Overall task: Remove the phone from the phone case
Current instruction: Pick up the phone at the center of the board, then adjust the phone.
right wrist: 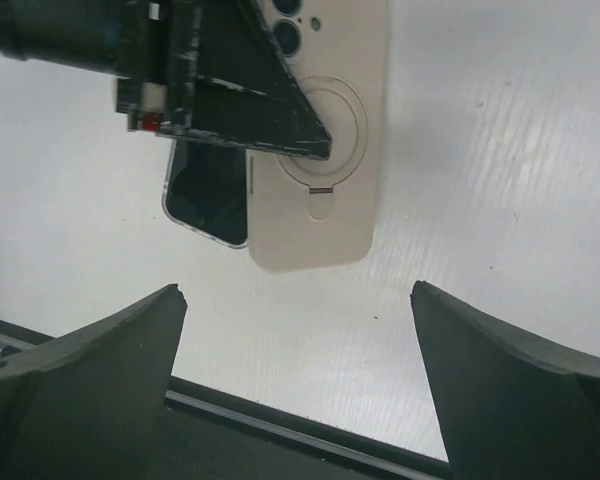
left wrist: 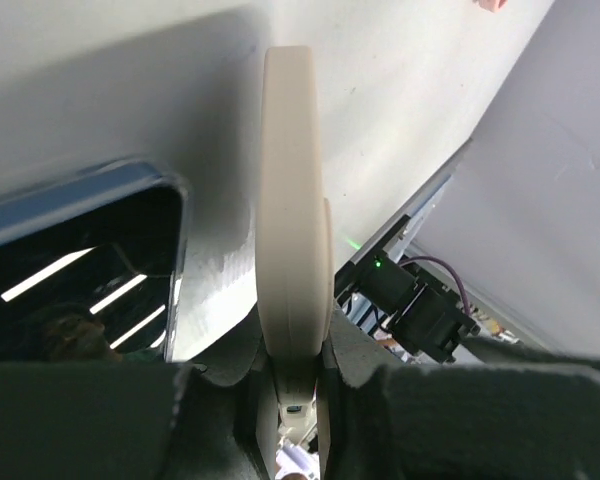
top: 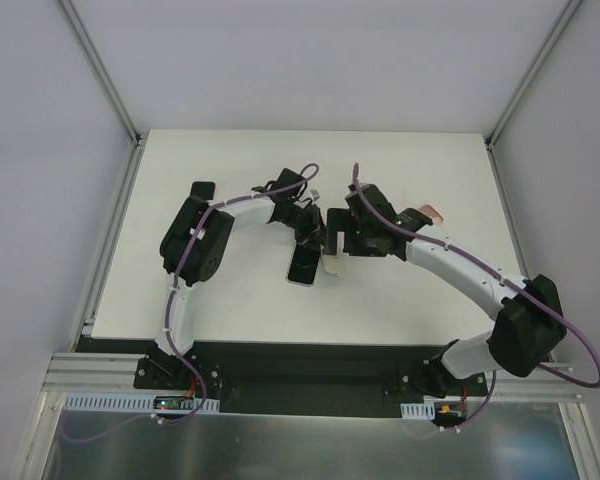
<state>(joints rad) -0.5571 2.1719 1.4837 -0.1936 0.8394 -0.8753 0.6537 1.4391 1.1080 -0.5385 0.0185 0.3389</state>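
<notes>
Left gripper [left wrist: 296,375] is pinching the case [left wrist: 293,230]; the phone is still inside it, and another phone [left wrist: 75,265] is lying just beside, on the table [left wrist: 100,90].
Right gripper [right wrist: 297,290] is hanging wide open near the case, holding nothing. Its camera is showing the case's back with a ring mark, while the left wrist is showing only the case's edge. A pink thing [top: 432,212] is lying further back.
</notes>
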